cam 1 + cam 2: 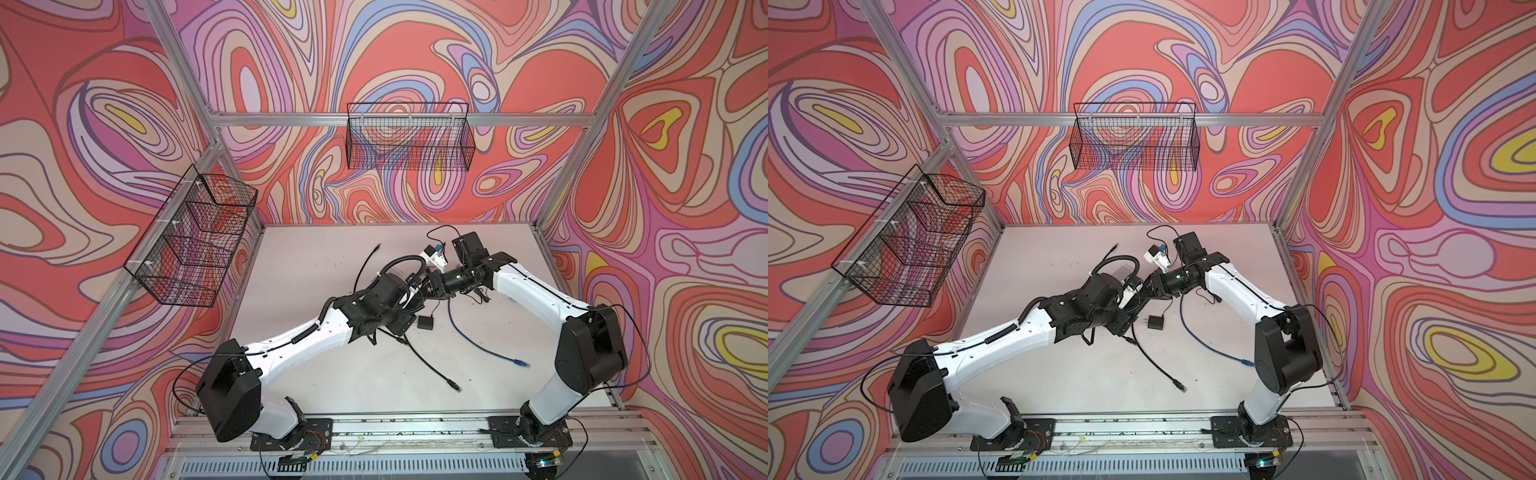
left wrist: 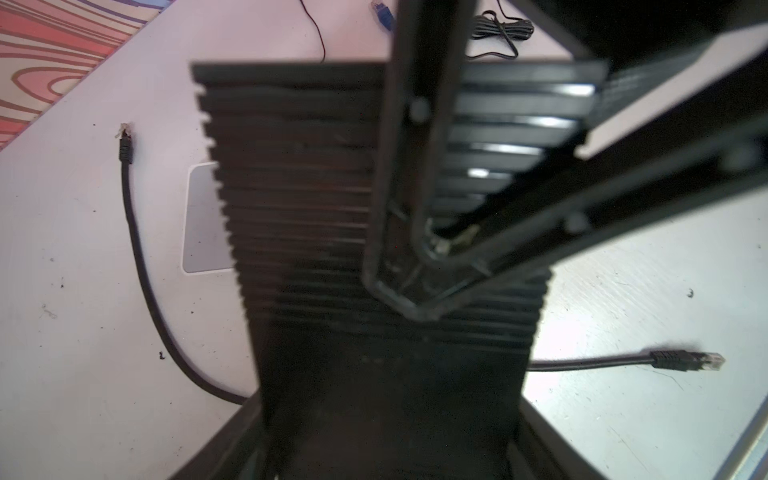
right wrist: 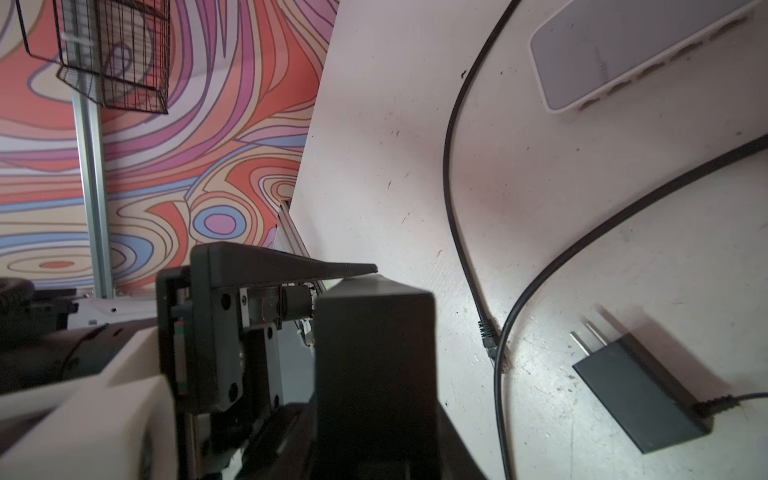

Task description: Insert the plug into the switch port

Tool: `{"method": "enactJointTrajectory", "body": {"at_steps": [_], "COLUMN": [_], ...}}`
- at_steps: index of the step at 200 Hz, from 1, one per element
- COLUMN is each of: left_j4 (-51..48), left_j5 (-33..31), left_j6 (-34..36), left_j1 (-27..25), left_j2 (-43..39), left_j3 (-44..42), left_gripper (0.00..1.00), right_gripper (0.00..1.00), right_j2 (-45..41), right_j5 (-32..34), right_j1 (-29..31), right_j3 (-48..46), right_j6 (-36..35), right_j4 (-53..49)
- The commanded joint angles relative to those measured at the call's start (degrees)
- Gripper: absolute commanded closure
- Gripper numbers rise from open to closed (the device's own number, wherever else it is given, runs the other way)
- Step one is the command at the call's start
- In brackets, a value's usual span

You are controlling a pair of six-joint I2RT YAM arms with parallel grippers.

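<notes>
The left gripper point(image 1: 415, 291) hangs just above the switch point(image 2: 203, 220); I cannot tell how wide its jaws stand or whether they hold anything. The switch lies flat on the worktop point(image 1: 316, 382), and its row of ports seems to run along the long edge facing the right arm. Nose to nose with the left one, just off that edge, sits the right gripper point(image 1: 431, 286). Its jaws look close together, though on what, if anything, I cannot make out. Farther from the switch a loose black plug point(image 3: 489, 340) lies beside the power adapter point(image 3: 640, 395), its tip pointing away from the ports. I'd say the right arm is nearer, and the plug needs turning round.
</notes>
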Motion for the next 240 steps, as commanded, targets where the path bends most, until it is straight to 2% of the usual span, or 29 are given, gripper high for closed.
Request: {"method": "enactJointTrajectory", "body": {"at_steps": [1, 28, 46, 52, 66, 77, 89, 121, 145, 154, 177, 204, 240], "left_j4": [2.0, 1.8, 1.8, 1.7, 3.6, 5.1, 5.9, 7.1, 16.3, 22.5, 31.2, 36.2, 48.9], "left_j5": [-0.6, -2.3, -3.7, -1.8, 7.2, 9.8, 10.3, 10.0, 11.8, 12.7, 11.0, 13.0, 13.7], "left_j6": [-2.7, -8.7, -16.3, -20.1, -27.6, -32.7, -34.2, -36.9, -44.1, -47.1, -53.0, -56.5, -60.0], "left_j1": [-0.4, -0.3, 1.0, 2.7, 7.9, 10.9, 12.1, 12.1, 12.4, 12.7, 12.9, 13.0, 13.1], "left_j2": [-2.0, -5.1, -8.0, -9.1, -11.4, -13.1, -14.4, -15.4, -17.3, -17.9, -17.3, -13.3, -10.1], "left_j3": [0.7, -0.2, -0.9, -1.1, -2.9, -4.8, -5.7, -6.5, -9.5, -11.8, -15.6, -15.3, -17.2], "left_gripper": [0.0, 0.0, 0.0, 0.0, 0.0, 0.0, 0.0, 0.0, 0.0, 0.0, 0.0, 0.02, 0.03], "right_gripper": [1.0, 1.0, 1.0, 1.0, 1.0, 1.0, 1.0, 1.0, 1.0, 1.0, 1.0, 1.0, 1.0], "right_j2": [-3.1, -7.6, -10.5, -11.3, -13.5, -14.7, -15.6, -17.9, -16.7, -16.3, -16.0, -15.4, -12.2], "right_j5": [5.3, 10.2, 14.0, 14.5, 15.1, 16.2, 17.5, 22.4, 26.9, 28.4, 34.3, 41.0, 50.1], "right_j1": [0.3, -0.3, -1.4, -1.9, -2.8, -2.9, -2.9, -2.9, -2.0, -1.5, 1.1, 4.4, 11.8], "right_j3": [-0.2, -0.9, -2.5, -3.4, -7.1, -9.5, -12.0, -23.2, -27.3, -28.7, -31.9, -34.3, -35.9], "right_j6": [3.6, 8.0, 12.5, 14.3, 19.1, 22.7, 26.5, 41.6, 47.5, 49.3, 51.6, 53.2, 54.5], "right_j4": [5.0, 11.7, 17.1, 19.5, 27.1, 32.3, 37.6, 62.0, 71.9, 76.2, 83.8, 88.9, 95.1]}}
